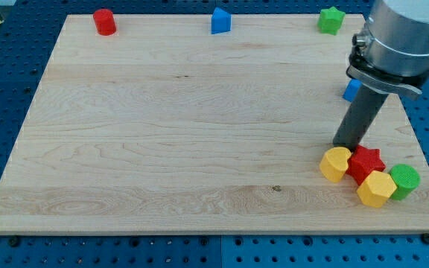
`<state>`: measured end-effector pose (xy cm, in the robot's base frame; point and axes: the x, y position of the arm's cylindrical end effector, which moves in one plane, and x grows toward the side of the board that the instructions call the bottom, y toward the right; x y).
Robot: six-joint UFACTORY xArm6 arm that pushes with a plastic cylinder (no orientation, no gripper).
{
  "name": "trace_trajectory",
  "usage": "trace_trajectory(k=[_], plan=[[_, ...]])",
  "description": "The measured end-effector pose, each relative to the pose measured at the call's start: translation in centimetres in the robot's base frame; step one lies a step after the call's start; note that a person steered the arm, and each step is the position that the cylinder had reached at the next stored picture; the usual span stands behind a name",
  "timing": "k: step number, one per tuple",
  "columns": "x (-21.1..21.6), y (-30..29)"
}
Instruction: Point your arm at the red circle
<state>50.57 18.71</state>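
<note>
The red circle [104, 21] is a red cylinder at the view's top left corner of the wooden board [170, 126]. My tip [343, 146] is far from it, at the view's lower right, just above a cluster of blocks: a yellow block [335, 164], a red star [366, 161], a yellow hexagon [376, 189] and a green cylinder [404, 181]. The tip stands right at the top edge of the yellow block and the red star; I cannot tell if it touches them.
A blue block [220, 21] sits at the view's top middle and a green star [331, 20] at the top right. Another blue block [351, 90] shows partly behind the rod at the right. The arm's grey body [404, 37] fills the top right.
</note>
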Motion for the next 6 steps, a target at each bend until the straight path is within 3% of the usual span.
trace_trajectory(k=[1, 2, 4, 6], plan=[[0.0, 0.7], [-0.1, -2.7], [-3.1, -18.4], [-11.3, -31.8]])
